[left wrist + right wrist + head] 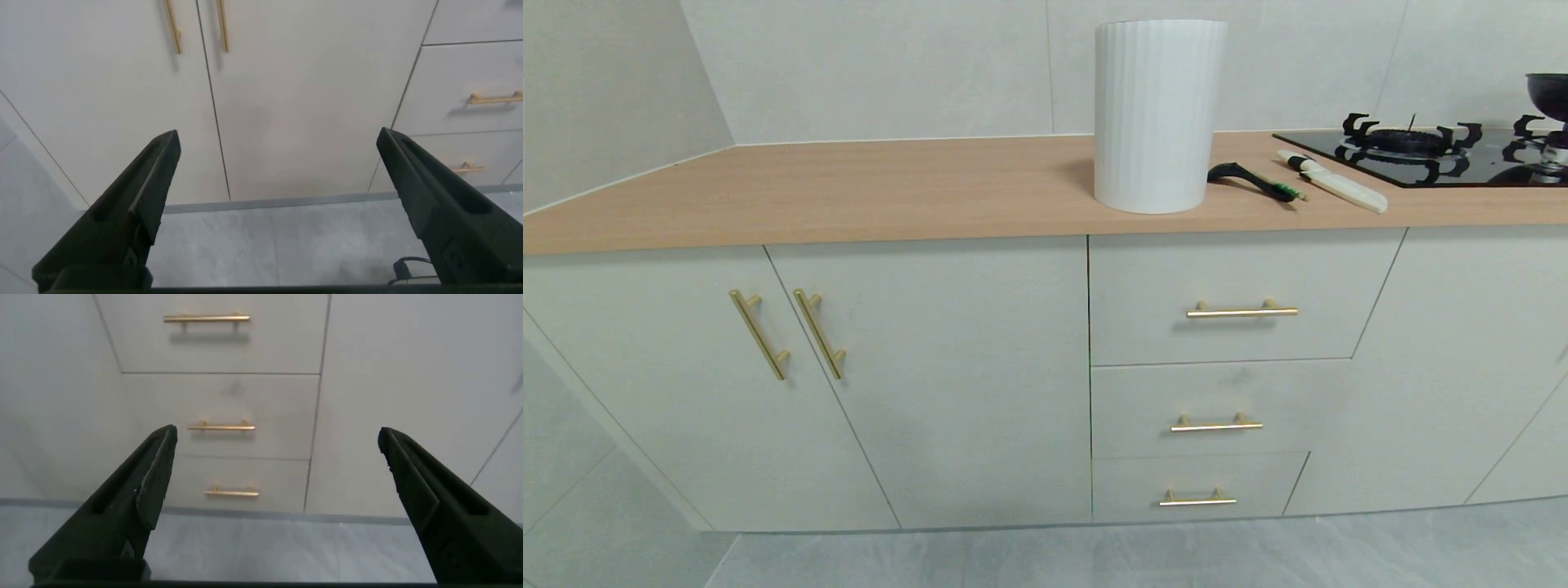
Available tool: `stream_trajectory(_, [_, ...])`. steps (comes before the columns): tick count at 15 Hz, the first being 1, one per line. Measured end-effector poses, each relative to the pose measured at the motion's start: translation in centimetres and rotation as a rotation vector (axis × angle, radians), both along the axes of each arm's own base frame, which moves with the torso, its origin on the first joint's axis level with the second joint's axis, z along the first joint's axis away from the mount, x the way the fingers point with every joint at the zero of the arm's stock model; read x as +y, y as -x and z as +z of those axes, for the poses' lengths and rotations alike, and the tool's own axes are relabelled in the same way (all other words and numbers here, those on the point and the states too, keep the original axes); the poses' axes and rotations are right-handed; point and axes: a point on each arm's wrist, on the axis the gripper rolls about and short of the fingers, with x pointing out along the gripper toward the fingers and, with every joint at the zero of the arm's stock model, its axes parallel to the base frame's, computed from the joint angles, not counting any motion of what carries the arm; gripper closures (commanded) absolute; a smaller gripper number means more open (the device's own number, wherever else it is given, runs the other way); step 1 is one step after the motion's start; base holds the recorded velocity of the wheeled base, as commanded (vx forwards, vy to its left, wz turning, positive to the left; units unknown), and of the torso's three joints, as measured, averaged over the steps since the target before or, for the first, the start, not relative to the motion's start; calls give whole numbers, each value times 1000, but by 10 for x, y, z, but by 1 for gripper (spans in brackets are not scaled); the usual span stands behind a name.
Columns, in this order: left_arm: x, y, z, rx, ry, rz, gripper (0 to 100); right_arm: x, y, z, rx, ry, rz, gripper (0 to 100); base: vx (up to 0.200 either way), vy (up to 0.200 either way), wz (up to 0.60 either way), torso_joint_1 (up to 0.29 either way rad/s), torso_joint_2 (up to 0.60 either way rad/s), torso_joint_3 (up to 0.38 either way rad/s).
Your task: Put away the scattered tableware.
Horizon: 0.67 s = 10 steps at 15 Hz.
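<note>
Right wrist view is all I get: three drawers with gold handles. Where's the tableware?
Observer: On the countertop, right of a tall white container: a black utensil and a white knife.
Operator: Anything beyond them?
Observer: A black gas hob, just past the knife.
Operator: And the other arm?
Observer: The left gripper is open, low before the double cabinet doors.

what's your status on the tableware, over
Left gripper open, right gripper open. Black utensil and white knife on counter beside white canister. Drawers shut.
</note>
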Motion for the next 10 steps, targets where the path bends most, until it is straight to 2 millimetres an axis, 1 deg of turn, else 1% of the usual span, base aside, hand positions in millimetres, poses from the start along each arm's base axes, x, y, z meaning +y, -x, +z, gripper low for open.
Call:
stream_trajectory(2, [0,0,0,0,0,0,0,1,-13,14,89,0,42,0,0,0,0,0,0,0])
stream_trajectory(4, [0,0,0,0,0,0,0,1,-30,26,190,1,79,0,0,0,0,0,0,0])
stream_trajectory(7, [0,0,0,0,0,1,0,5,-65,40,330,8,137,0,0,0,0,0,0,0])
stream_trajectory(10, [0,0,0,0,0,1,0,12,-107,47,400,17,174,0,0,0,0,0,0,0])
